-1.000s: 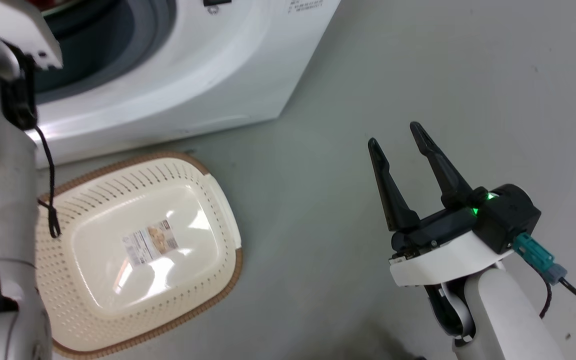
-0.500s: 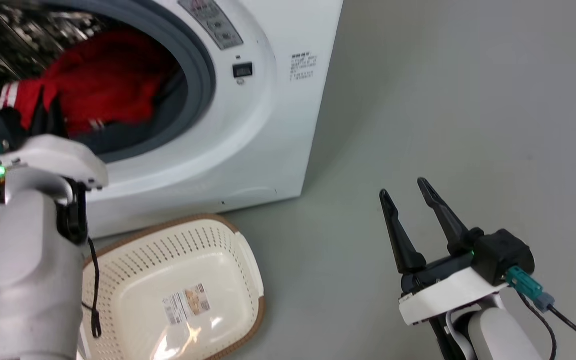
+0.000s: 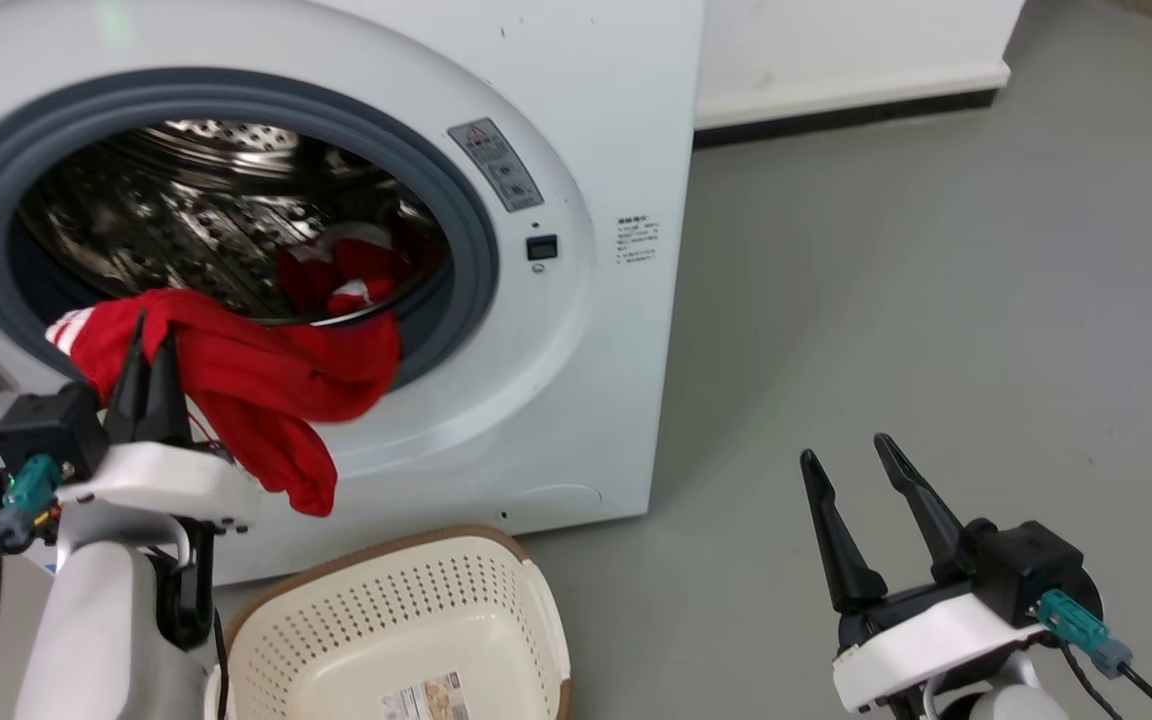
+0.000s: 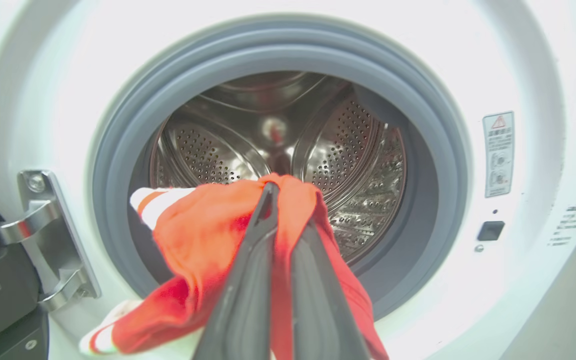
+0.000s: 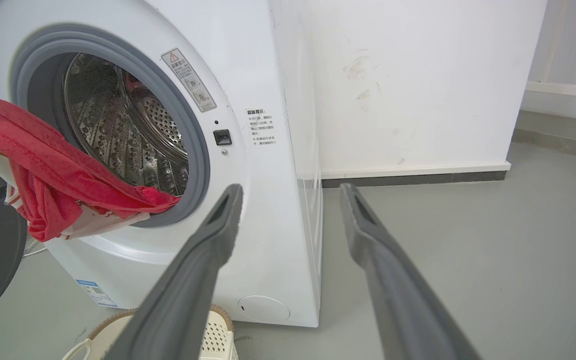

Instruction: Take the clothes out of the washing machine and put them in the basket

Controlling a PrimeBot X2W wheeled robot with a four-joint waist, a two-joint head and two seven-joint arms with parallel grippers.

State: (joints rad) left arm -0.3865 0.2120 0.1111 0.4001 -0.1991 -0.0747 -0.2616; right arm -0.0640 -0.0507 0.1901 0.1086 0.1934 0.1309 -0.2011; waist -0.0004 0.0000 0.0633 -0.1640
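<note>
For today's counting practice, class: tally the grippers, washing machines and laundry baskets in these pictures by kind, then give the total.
Grippers: 2 (left gripper shut on the red clothes; right gripper open)
Washing machine: 1
Laundry basket: 1
Total: 4

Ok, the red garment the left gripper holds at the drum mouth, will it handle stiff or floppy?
Probably floppy: the red garment sags over the grey door seal and hangs down beside the left gripper. Likely light, since a fingertip pinch holds it up. Its trailing end may drag on the seal.
</note>
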